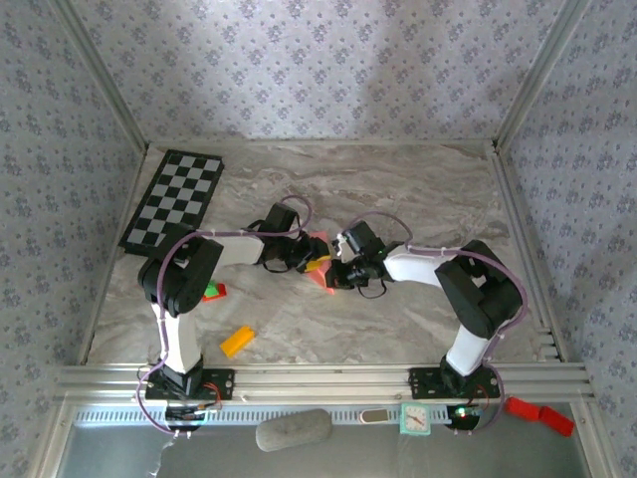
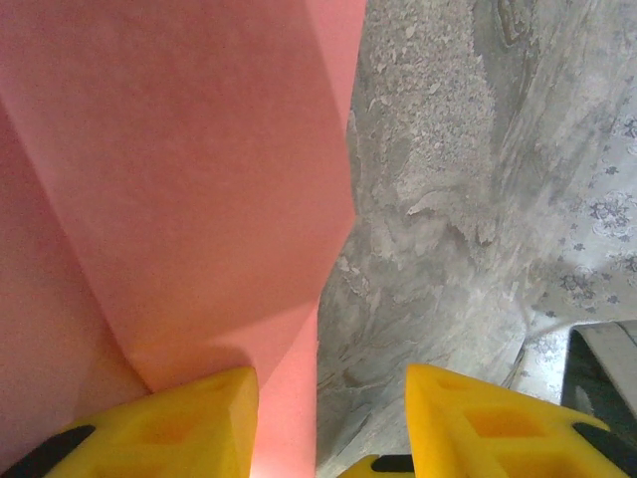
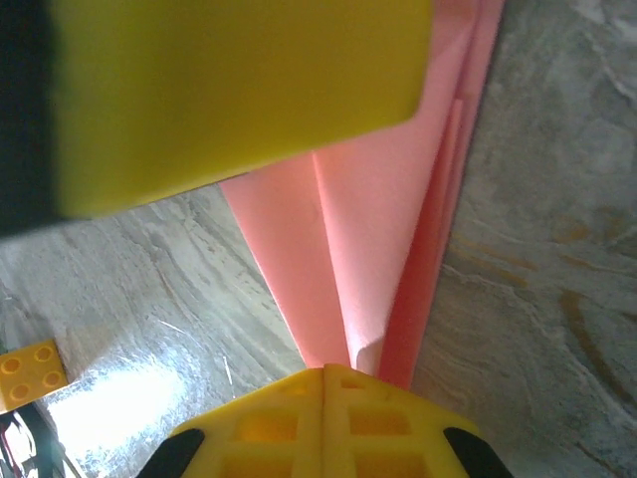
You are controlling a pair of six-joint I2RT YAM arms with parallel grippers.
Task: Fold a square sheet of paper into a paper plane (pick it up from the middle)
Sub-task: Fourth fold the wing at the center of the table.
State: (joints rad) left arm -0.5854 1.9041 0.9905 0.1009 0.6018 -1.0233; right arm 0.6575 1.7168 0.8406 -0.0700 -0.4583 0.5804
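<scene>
The right gripper [image 3: 325, 376] sat clenched on the folded paper [image 3: 368, 229], the left gripper [image 2: 328, 398] parted astride its edge; I feared opposing pulls tearing it

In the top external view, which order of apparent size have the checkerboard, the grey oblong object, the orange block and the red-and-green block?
Largest to smallest:
1. checkerboard
2. grey oblong object
3. orange block
4. red-and-green block

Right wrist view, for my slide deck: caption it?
Yellow right pincer shut on the creased salmon-pink paper sheet over grey marbled tabletop.
</scene>
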